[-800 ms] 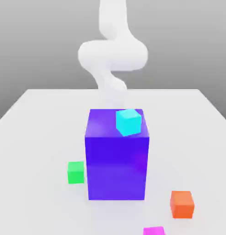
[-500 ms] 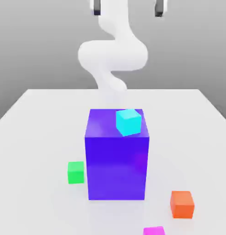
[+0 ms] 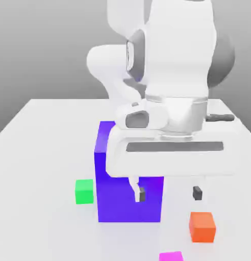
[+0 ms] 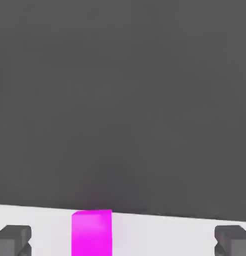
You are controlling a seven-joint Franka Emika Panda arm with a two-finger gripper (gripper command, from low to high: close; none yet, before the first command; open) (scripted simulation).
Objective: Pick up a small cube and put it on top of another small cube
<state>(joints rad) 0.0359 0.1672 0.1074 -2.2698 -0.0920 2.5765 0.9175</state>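
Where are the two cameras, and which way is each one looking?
Exterior view: off the arm, in front of the table, facing the arm; the open hand hangs above the table, in front of the blue block, with green, orange and pink cubes around.
Hand view: on the hand, facing past both fingertips across the table edge to the pink cube.
Shared: the pink cube, the fingertips and the table.
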